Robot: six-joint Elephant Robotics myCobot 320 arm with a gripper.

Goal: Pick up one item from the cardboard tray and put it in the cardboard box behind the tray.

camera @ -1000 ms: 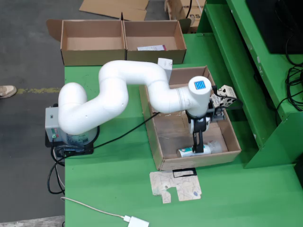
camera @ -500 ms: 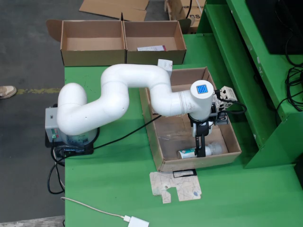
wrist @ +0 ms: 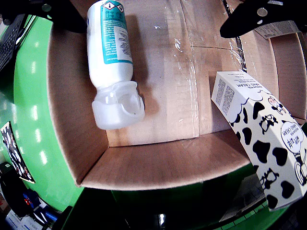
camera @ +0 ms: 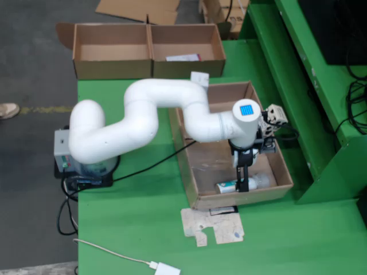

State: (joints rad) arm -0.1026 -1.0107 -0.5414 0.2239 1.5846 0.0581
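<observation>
Reaching into the cardboard tray [camera: 195, 189] in the fixed view, the end effector [camera: 243, 182] stands over the bottle [camera: 243, 184] lying by the near wall, placed for a grasp.

Wrist view: jaws spread apart, gripping nothing; the bottle [wrist: 111, 57] lies beside the left one, cow-print carton [wrist: 261, 136] right.

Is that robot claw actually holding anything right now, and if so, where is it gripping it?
Nothing yet. The gripper is open above the tray, its two fingers spread wide, and the white bottle lies loose on the tray floor.
</observation>
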